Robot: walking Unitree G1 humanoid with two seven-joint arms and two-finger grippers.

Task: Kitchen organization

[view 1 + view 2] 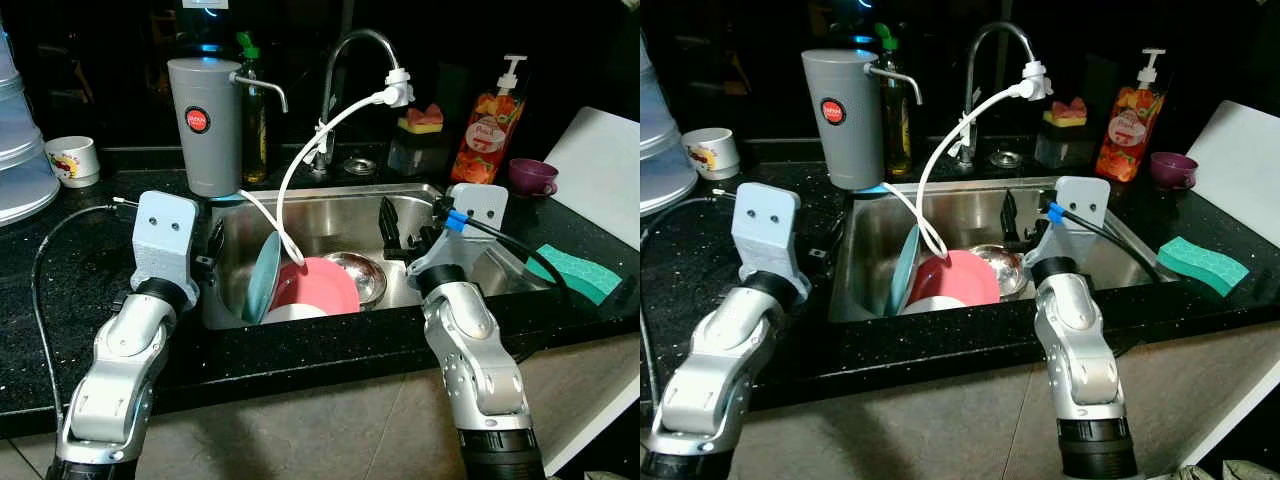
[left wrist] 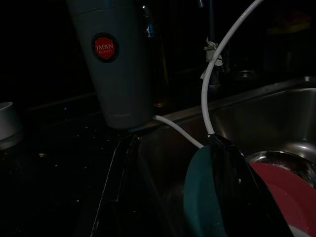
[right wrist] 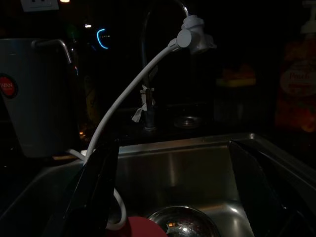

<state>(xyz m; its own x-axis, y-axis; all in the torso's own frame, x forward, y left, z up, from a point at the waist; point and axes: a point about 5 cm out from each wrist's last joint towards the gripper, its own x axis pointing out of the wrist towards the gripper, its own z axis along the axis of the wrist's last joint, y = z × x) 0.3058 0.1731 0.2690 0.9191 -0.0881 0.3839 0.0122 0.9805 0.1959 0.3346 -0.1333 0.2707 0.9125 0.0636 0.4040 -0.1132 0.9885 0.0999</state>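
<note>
In the steel sink (image 1: 330, 193) a teal plate (image 1: 262, 280) stands on edge against a pink plate (image 1: 325, 285). A white bowl (image 1: 295, 313) lies in front of them and a steel bowl (image 1: 366, 272) behind. My left gripper (image 1: 213, 243) hovers at the sink's left rim, open, one finger (image 2: 237, 197) close by the teal plate. Over the right half of the basin my right gripper (image 1: 405, 235) is open and empty, its fingers (image 3: 98, 187) spread wide.
A grey water filter (image 1: 205, 125) stands at the sink's back left, with a white hose (image 1: 300, 150) looping from the faucet (image 1: 350, 45) into the basin. Soap bottle (image 1: 490, 125), purple cup (image 1: 532, 177), green sponge (image 1: 575, 270), white board (image 1: 600, 160) sit right; a mug (image 1: 72, 160) left.
</note>
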